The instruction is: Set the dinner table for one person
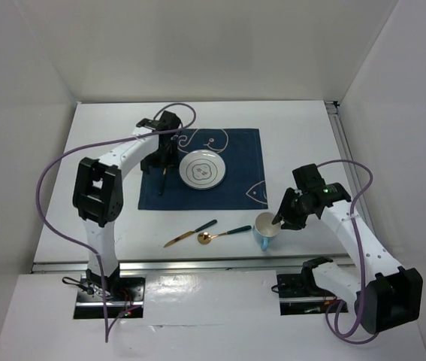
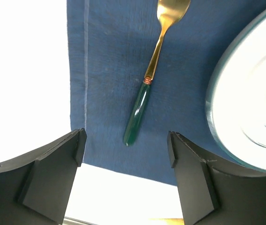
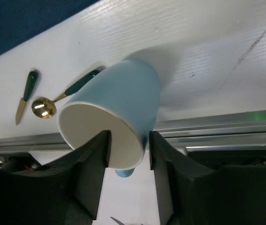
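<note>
L gripper is wide open & points down at the mat. Its two black fingers hold nothing. Right under the gap lies a fork, flat on the blue placemat, green handle toward the gripper, gold head away. The fingers don't touch it. The fork is near the mat's left edge, w/ a white plate just beside it on the other side, also on the mat. L arm goes up from its base, bends at the elbow & reaches in over the left part of the mat.

R gripper is about half shut at the rim of a light blue cup. One finger is over the cup's mouth, the other is outside the wall. They don't pinch the rim yet, just sit close. In the wrist view the cup looks tipped, mouth toward the cam. R arm comes from its base on the right, folded, w/ the wrist turned in to the left at the cup.

The cup is off the mat, on the bare dinner table, just in front of the mat's near right corner. A spoon w/ a green handle lies just left of the cup, & a knife lies close by, left of the spoon. Both are on bare table btw the mat & the front rail. The dinner table is the big white top under all of it.
</note>
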You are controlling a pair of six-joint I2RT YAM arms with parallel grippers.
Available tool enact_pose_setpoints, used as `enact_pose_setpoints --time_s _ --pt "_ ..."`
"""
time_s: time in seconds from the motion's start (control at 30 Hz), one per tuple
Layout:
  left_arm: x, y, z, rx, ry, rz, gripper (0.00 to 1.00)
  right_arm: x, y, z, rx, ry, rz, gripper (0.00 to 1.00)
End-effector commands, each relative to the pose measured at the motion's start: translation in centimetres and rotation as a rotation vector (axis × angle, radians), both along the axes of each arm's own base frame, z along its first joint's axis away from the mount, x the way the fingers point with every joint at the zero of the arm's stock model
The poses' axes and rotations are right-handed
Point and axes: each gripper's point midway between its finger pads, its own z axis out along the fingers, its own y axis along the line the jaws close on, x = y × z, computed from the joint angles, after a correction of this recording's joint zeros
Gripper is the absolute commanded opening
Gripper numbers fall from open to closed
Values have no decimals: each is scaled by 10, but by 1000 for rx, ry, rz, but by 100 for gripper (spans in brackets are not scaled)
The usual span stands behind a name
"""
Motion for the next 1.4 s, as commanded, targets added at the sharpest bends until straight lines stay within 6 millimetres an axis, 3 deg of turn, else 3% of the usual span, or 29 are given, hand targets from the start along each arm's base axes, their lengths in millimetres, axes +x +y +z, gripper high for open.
enact_pose_setpoints --time_s 0.0,0.07,0.27,0.33,0.43,0.47,0.57,0.6,0.67,0.7,0.77,0.83,0.87,0.97,1.0,1.03,1.07,1.1,1.13,1.17,1.2,1.23,1.27,1.3,1.37 --pt "10 1 72 -36 -162 38 88 -2 0 -4 -28 7 -12 41" --pt "11 1 96 -57 -216 39 88 -3 2 -6 -36 17 -10 36" --pt "6 -1 132 -109 -293 32 88 -5 9 -11 -54 36 7 32" --pt "5 -3 137 -123 -303 28 88 -5 10 -12 -67 33 1 24" --pt "1 -3 140 -132 -301 25 88 -6 4 -9 -99 50 -40 0" --pt "1 -3 140 -132 -301 25 88 -8 1 -4 -111 47 -44 0" --pt "-3 -6 142 -154 -291 15 88 9 0 26 -116 -47 -49 0" --pt "-5 -10 146 -177 -295 7 88 15 -2 47 -121 -85 -59 0" --pt "-8 -13 150 -199 -297 -1 88 28 -9 62 -180 -114 -49 0" --pt "-8 -17 154 -223 -308 -10 88 40 -7 82 -179 -161 -48 0" --pt "-8 -18 154 -231 -305 -14 88 60 -3 88 -205 -180 -2 0" --pt "-12 -21 155 -250 -297 -32 88 89 6 107 -203 -255 39 0" --pt "-14 -21 150 -245 -284 -31 88 106 11 97 -226 -229 50 0" --pt "-25 -18 143 -243 -253 -33 88 163 29 120 -212 -335 83 0" --pt "-29 -18 145 -249 -253 -45 88 189 33 107 -222 -320 83 0" --pt "-35 -16 138 -242 -235 -43 88 210 40 127 -210 -382 83 0" --pt "-39 -14 142 -246 -245 -44 88 231 40 109 -229 -353 88 0" --pt "-45 -14 141 -252 -231 -47 88 249 41 111 -221 -381 84 0" --pt "-53 -18 136 -261 -210 -60 88 265 46 126 -214 -426 84 0" --pt "-58 -15 139 -260 -219 -71 88 277 45 124 -209 -427 86 0" --pt "-62 -16 139 -268 -216 -75 88 292 45 104 -220 -391 83 0" --pt "-66 -18 138 -269 -212 -85 88 307 49 116 -210 -430 77 0" --pt "-72 -18 134 -275 -196 -88 88 317 47 114 -216 -436 76 0" --pt "-74 -17 133 -275 -195 -88 88 326 52 92 -214 -395 90 0" --pt "-81 -21 130 -280 -180 -102 88 343 57 98 -206 -427 85 0"
